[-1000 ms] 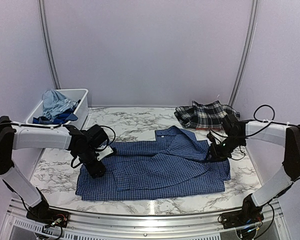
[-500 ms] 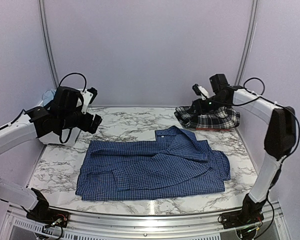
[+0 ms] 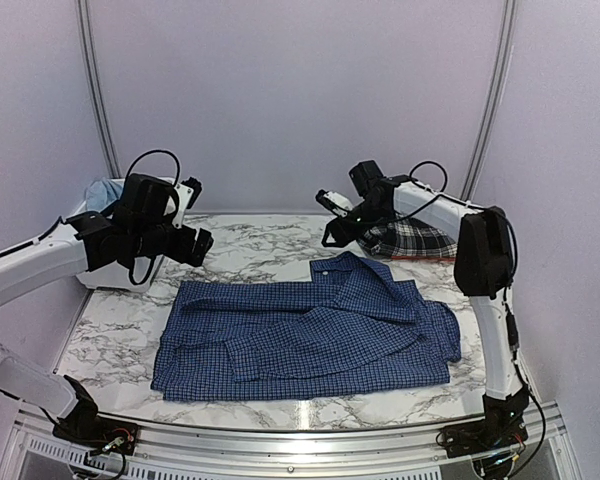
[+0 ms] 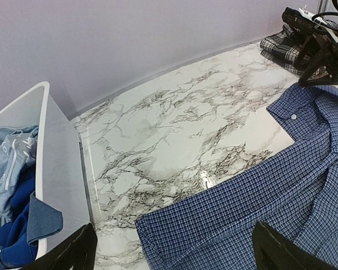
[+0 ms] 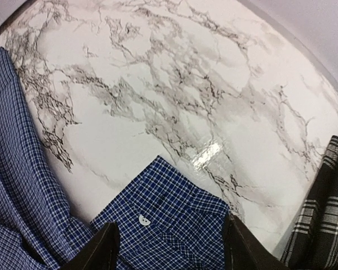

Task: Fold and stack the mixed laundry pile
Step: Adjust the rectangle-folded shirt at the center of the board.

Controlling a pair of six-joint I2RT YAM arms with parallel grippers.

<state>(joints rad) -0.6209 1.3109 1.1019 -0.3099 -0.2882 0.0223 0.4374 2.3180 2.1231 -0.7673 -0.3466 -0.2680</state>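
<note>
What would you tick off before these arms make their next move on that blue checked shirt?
1. Navy check shirt lying spread on the marble table: ok.
2. Nothing resting on top of the shirt: ok.
3. left jaws open and empty: ok.
4. right jaws open and empty: ok.
5. Plaid piece neatly folded: cannot tell, the right arm partly covers it.
6. White bin emptied: not ok, a light blue garment and a royal blue garment lie inside.

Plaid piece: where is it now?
Top view: the plaid piece lies bunched at the far right corner of the table, just beyond the collar end of the navy check shirt.
</note>
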